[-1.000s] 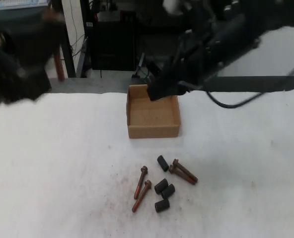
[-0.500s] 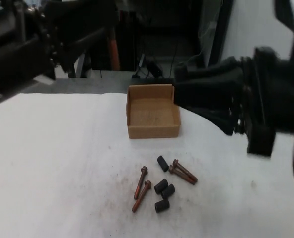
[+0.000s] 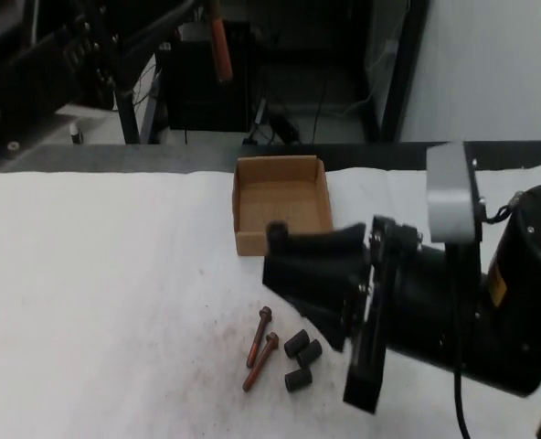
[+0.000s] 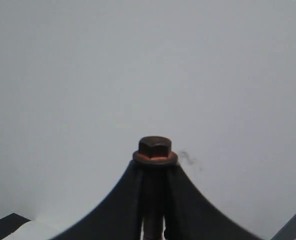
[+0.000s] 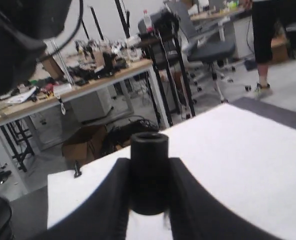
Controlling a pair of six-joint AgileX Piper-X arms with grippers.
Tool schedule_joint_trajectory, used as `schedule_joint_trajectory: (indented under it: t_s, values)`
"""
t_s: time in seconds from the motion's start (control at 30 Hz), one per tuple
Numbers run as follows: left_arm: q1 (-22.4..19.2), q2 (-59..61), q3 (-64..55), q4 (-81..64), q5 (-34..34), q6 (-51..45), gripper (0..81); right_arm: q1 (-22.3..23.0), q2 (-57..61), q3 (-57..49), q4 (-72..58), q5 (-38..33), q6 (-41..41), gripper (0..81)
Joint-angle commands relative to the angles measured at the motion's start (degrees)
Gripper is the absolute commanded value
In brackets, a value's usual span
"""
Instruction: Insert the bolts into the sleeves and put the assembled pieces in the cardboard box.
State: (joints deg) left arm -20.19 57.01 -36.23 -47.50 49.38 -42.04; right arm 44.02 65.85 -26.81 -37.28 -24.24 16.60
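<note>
In the left wrist view my left gripper is shut on a rusty bolt, its hex head sticking out past the fingertips against a white wall. My right gripper is shut on a black sleeve, held upright with its open end showing. On the white cloth lie two bolts and three black sleeves. The open cardboard box stands behind them. One arm looms low at the near right, hiding the cloth beside the sleeves.
A second dark arm hangs high at the back left. A black bench edge runs behind the cloth. The right wrist view looks over the cloth's edge to workbenches and a chair.
The large arm has swung from over the box to the near right, now covering two bolts and a sleeve that lay there. The other arm has shifted at the back left.
</note>
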Motion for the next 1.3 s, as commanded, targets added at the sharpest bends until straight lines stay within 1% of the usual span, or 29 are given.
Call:
schedule_joint_trajectory:
  t_s: [0.0, 0.07, 0.3, 0.47, 0.6, 0.87, 1.07, 1.17, 1.27]
  values:
    - [-0.1, 0.1, -0.4, -1.2, 0.7, -0.5, 0.3, 0.1, 0.5, -0.9, -5.5, 0.6, 2.1, 0.8]
    - [-0.1, 0.1, -0.4, -1.2, 0.7, -0.5, 0.3, 0.1, 1.4, -2.2, -5.3, 0.4, 3.2, 0.8]
    - [-0.1, 0.1, -0.3, 0.6, 1.3, -0.5, 0.3, 0.1, 2.3, -5.3, -4.5, 0.3, 3.2, 0.8]
    - [-0.1, 0.1, -0.3, 6.4, 3.4, 0.2, 0.3, 0.1, 2.3, -9.0, 3.5, -2.4, 2.4, 0.8]
    - [-0.1, 0.1, -0.3, 6.5, 3.3, 4.7, 0.3, 0.1, 2.3, -10.3, 6.9, -3.1, 0.1, 0.8]
    - [-0.1, 0.1, -0.3, 6.5, 3.3, 5.1, 0.3, 0.1, 2.3, -10.3, 7.1, -3.1, 0.3, 0.8]
    - [-0.1, 0.1, -0.3, 7.1, 3.2, 9.7, 0.3, 0.1, 2.3, -10.5, 6.4, -5.6, 0.6, 0.8]
    - [-0.1, 0.1, -0.3, 7.5, 3.2, 12.0, 0.3, 0.1, 2.3, -10.8, 6.4, -5.7, 0.6, 0.8]
    - [-0.1, 0.1, -0.3, 7.5, 3.2, 12.5, 0.3, 0.1, 2.3, -11.4, 6.4, -5.7, 0.6, 0.8]
